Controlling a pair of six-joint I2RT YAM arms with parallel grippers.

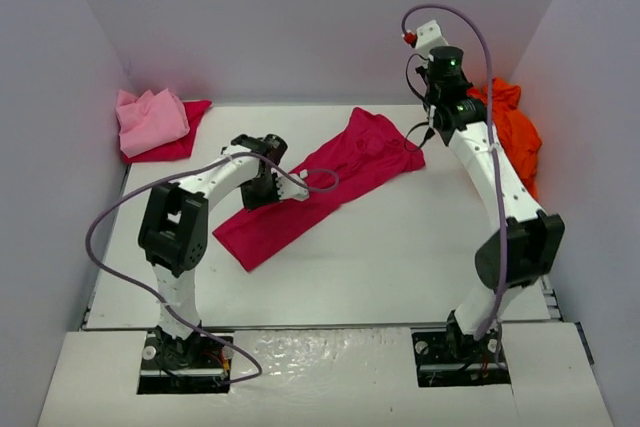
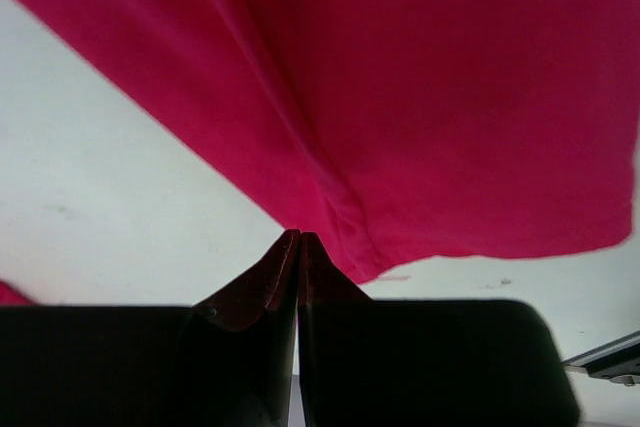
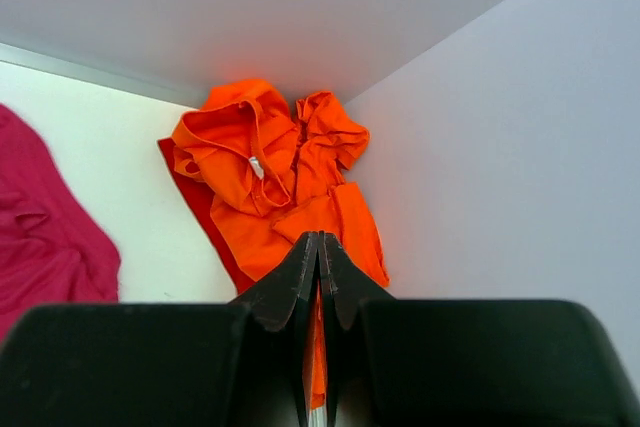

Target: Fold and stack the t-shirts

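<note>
A crimson-magenta t-shirt (image 1: 340, 172) lies spread in a diagonal band across the middle of the table. My left gripper (image 1: 290, 187) is shut low at its left edge. In the left wrist view its tips (image 2: 298, 235) hover over the hem of the shirt (image 2: 420, 97), and no cloth shows between them. My right gripper (image 1: 447, 75) is shut, empty and raised high at the back right. The crumpled bright orange t-shirt (image 1: 510, 137) lies beneath it and shows in the right wrist view (image 3: 270, 187) beyond the tips (image 3: 319, 237). A light pink t-shirt (image 1: 150, 117) lies folded at the back left.
The pink shirt rests on another crimson cloth (image 1: 188, 137) in the back left corner. Grey walls close in the back and both sides. The orange heap is pressed against the right wall. The crimson shirt's end shows at the left of the right wrist view (image 3: 40, 237).
</note>
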